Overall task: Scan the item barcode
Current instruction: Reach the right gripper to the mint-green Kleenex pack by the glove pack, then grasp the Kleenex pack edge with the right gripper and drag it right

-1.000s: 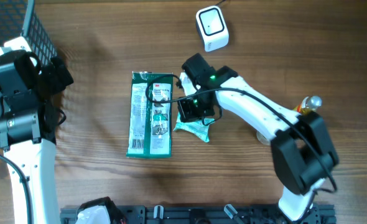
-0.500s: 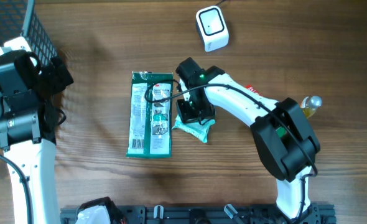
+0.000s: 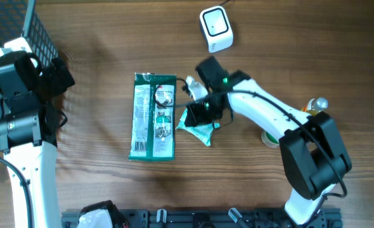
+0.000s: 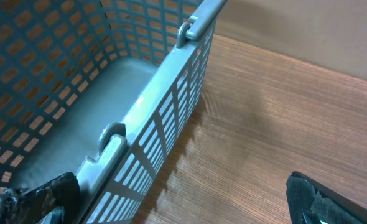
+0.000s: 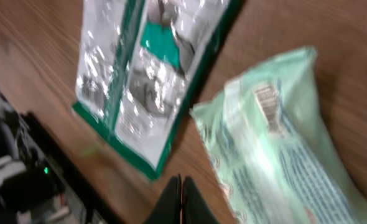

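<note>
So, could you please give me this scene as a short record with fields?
scanner: white, on the table beyond both packs
green pack: lying flat
pale green pouch: flat beside the green pack, barcode facing up
right gripper: shut, holding nothing, by the pouch
left gripper: open, empty, beside the basket

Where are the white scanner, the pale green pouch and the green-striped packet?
white scanner (image 3: 215,28): overhead view, middle of its top face.
pale green pouch (image 5: 283,162): right wrist view, middle of its printed face.
green-striped packet (image 3: 153,117): overhead view, centre of the packet.
</note>
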{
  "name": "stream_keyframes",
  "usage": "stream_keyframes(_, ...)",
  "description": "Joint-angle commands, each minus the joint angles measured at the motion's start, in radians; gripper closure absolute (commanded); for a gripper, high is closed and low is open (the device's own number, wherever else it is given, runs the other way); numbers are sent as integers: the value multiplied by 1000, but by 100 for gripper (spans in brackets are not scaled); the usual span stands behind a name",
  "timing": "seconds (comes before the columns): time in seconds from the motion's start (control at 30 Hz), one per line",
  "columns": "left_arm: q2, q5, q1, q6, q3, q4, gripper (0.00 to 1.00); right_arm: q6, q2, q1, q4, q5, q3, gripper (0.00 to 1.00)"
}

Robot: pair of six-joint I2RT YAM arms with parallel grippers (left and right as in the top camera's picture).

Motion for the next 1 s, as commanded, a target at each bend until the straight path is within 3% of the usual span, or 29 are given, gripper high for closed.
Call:
stream_keyframes(0.0, 40, 54, 5, -40, -55, -52, 0, 99, 20, 0, 142, -30, -185, 96)
stream_keyframes(0.13, 40, 54, 5, -40, -55, -52, 0, 247, 20, -24, 287, 55, -322, 96)
stream_keyframes(0.23, 40, 54, 5, -40, -55, -52, 0, 246, 18, -31, 288, 46, -326, 96)
stream_keyframes(0.37, 40, 54, 5, -40, -55, -52, 0, 182, -3, -31, 275, -134, -266, 95)
stream_keyframes(0.53, 40, 54, 5, -40, -55, -52, 0, 183, -154, -50, 261, -151, -198, 95)
stream_keyframes(0.7, 40, 54, 4, -40, -55, -52, 0, 250, -204, -124, 327, -48, -200, 96)
stream_keyframes(0.97, 40, 54, 4, -40, -55, -52, 0, 332, -195, -129, 354, 287, -291, 95)
